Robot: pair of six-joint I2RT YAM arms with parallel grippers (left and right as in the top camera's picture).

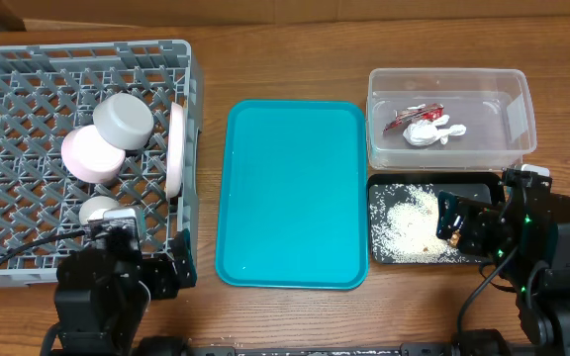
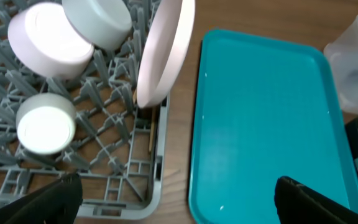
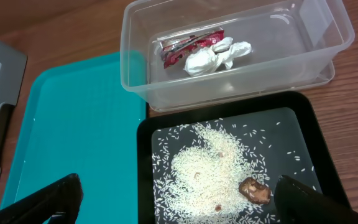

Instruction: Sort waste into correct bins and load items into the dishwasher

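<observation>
Left jaws are seen spread wide with nothing between them, their dark fingers showing at the lower corners of the left wrist view. They are held over the near right corner of the grey dish rack, which stands at the left of the desk. Inside the rack, a grey bowl is tipped on its side against a pale pink bowl, and a small white cup is lodged among the pegs nearer the arm. A round pale pink plate is stood on edge along the rack's right wall. A thin wooden chopstick is visible just below the plate, by that wall.

The right jaws are likewise parted and empty, with fingers at the bottom corners of the right wrist view, and are poised above the near end of the black tray. Loose white rice is scattered across this tray, and a small brown lump lies at the edge of the rice. Just behind the black tray, and touching it, a clear tub is placed; a red wrapper and crumpled white tissue lie together inside it. A bare teal tray is set between the rack and the two bins.
</observation>
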